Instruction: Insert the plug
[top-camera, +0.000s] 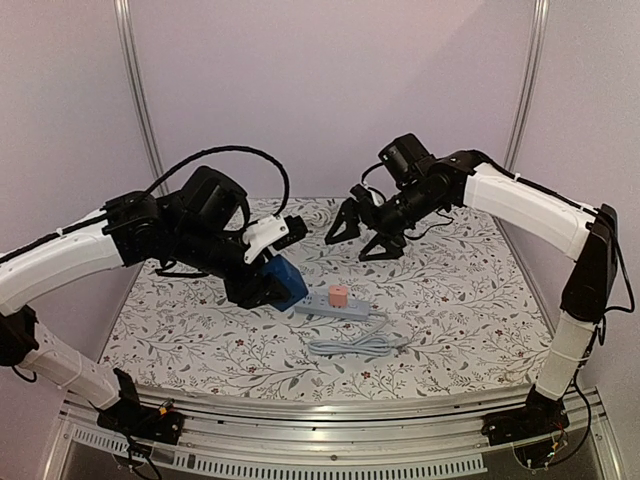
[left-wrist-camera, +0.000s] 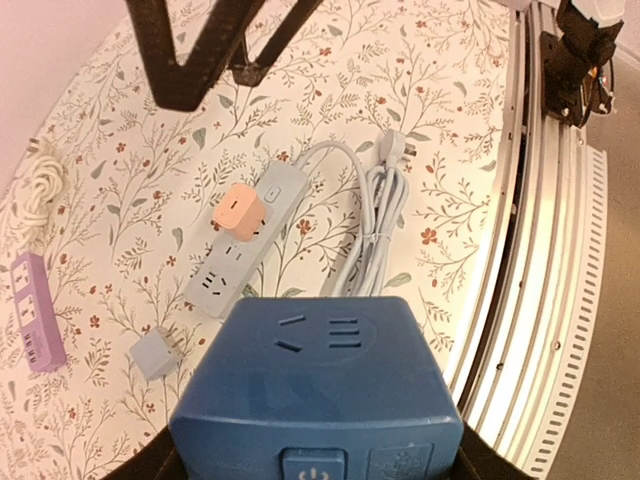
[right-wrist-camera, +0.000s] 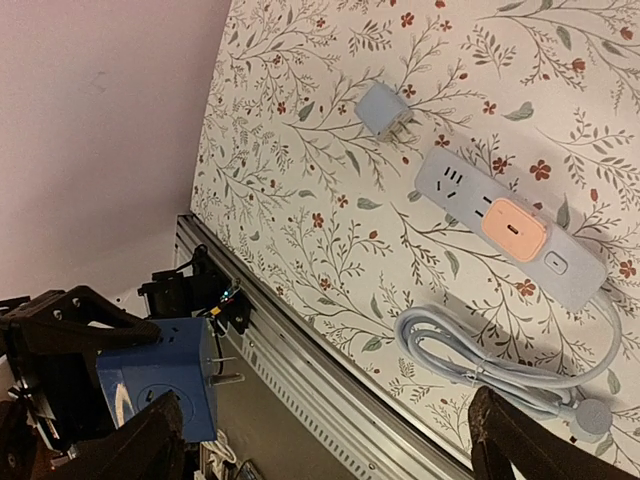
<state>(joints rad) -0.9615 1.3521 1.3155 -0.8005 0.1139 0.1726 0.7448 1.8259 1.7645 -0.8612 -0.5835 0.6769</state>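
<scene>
One blue cube hiding the left fingers clamping it, right fingers wide, empty

Pink plug in grey power strip

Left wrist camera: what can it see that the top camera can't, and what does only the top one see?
Only the left wrist view shows the purple power strip, the small grey plug and the white cord bundle; the top view shows none of them. Only the top view shows the whole left arm and right arm, down to their bases. Both views show the blue cube socket, the grey power strip with the pink plug sitting on it, and its coiled cable.
</scene>
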